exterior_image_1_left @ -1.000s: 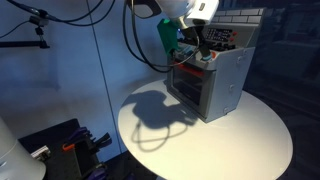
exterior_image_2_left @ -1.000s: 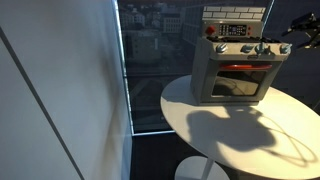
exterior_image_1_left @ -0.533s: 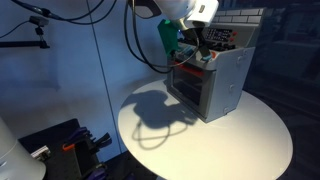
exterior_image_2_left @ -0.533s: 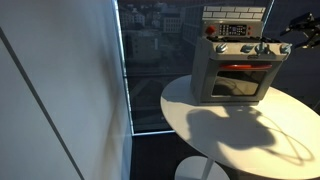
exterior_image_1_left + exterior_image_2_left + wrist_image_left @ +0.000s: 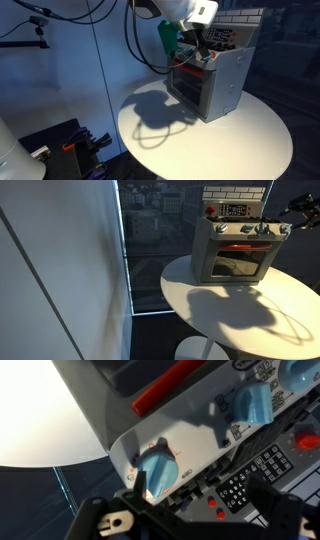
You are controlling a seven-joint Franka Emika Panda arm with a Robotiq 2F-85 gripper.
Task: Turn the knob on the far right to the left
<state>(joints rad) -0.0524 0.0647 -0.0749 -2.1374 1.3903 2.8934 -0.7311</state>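
**Knob (image 5: 158, 470) just ahead of spread pincer (image 5: 195, 517)**

In an exterior view, your pincer (image 5: 193, 50) hangs at the toy stove's (image 5: 225, 85) front. In an exterior view, the knob (image 5: 283, 228) ends the row. Wrist view: fingers apart, knob left of centre.

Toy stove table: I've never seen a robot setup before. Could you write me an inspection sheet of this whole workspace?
Surface: round white table, crossed by shadows, bearing a grey toy stove.
Job's things: the knob, pale blue, at the end of the stove's knob row; an alike knob sits further along.
Clutter: nothing seen on the table besides the stove.
Grippers: gripper open, jaws wide apart just short of the knob, not closed on it.
Cables: black cables loop down from the arm.
Surroundings: window onto a night city; dark gear beside the table.
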